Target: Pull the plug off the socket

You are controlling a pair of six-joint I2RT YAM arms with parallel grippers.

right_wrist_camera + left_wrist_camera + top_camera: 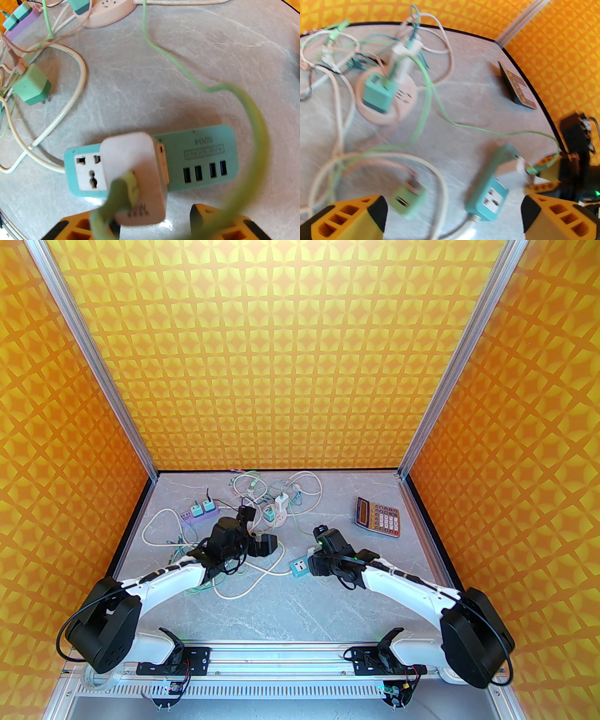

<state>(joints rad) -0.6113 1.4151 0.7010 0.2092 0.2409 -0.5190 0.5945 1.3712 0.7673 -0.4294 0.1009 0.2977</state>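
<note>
On the marbled bench (281,615) the left hand (453,204) hangs with its fingers spread wide and nothing between them. The right hand (138,214) is lower, over the teal power strip (201,145), which lies near mid-bench. Its fingers are also apart: they bracket the white charger (133,159) without clamping it, and the finger at 4 o'clock of the charger shows a clear gap. That charger is the plug to pull. It sits fully seated in the strip, with a free socket at its 9 o'clock and four USB ports at its 3 o'clock. The likely step is to close and draw. It should go best if the fingers meet the charger's flat sides low, close to the strip's face, then pull straight along the prongs with no rocking. The strip looks light and would probably lift with the plug, so the free left hand could press down on the USB end. The green cable (255,121) loops from the charger's back across the finger at 7 o'clock and is best kept out of the pinch. A loose green charger (32,85) lies at 10 o'clock of the strip, prongs bare and well apart from it.
</note>
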